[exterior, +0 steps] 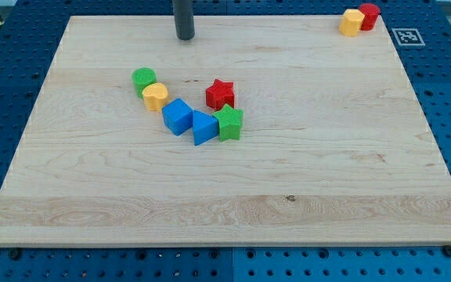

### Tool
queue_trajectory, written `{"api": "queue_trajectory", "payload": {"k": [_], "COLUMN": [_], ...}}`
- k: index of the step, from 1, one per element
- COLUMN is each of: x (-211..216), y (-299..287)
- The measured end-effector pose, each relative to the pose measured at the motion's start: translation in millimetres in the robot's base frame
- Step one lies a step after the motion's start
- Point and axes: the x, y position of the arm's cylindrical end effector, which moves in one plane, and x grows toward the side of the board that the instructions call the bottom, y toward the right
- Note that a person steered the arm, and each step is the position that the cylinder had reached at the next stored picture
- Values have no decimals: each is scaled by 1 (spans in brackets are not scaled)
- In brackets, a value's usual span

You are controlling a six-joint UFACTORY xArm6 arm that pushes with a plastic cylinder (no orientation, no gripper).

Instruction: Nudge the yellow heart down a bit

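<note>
The yellow heart (155,96) lies left of the board's middle. It touches the green circle (143,78) at its upper left and sits close to the blue cube (177,116) at its lower right. My tip (185,37) rests on the board near the view's top. It is above and a little right of the heart, well apart from every block.
A blue triangle (203,127), a green star (229,123) and a red star (220,94) cluster right of the blue cube. A yellow hexagon (351,22) and a red circle (369,16) sit together at the top right corner of the wooden board (327,172).
</note>
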Motion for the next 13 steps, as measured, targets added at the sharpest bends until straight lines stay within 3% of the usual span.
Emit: {"api": "queue_trajectory", "payload": {"k": [7,13], "x": [107,164], "y": [-11,-13]}}
